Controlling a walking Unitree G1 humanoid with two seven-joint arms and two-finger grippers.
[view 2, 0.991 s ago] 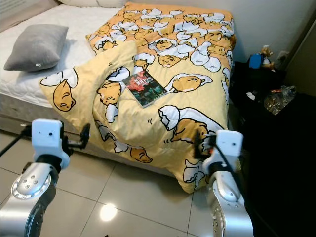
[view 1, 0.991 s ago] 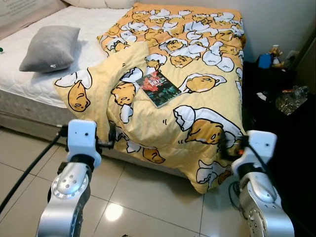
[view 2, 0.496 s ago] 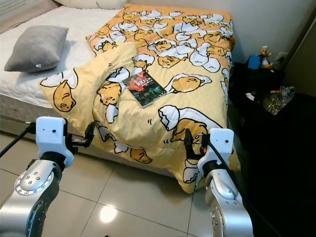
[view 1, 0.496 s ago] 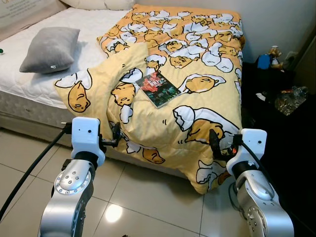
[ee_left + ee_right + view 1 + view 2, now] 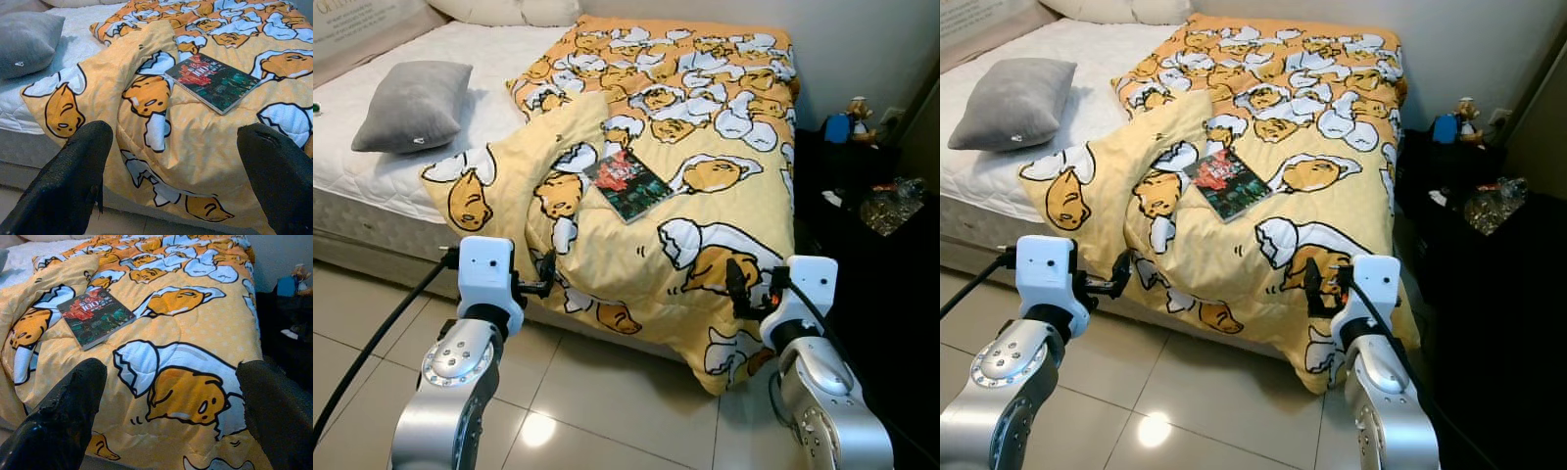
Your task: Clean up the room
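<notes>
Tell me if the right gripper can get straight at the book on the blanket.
Probably yes: the book lies flat and uncovered on the yellow blanket, nothing stands between it and the open right gripper, though it lies further up the bed.

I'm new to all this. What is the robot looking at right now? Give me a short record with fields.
place: bedroom, tiled floor
bed: white mattress, partly covered
blanket: yellow, cartoon egg print, rumpled, hanging over the bed's edge
book: lying flat on the blanket
pillow: grey, on the bare mattress
left gripper: open, raised before the blanket's edge
right gripper: open, raised before the blanket
dark table: beside the bed, small cluttered items on it
</notes>
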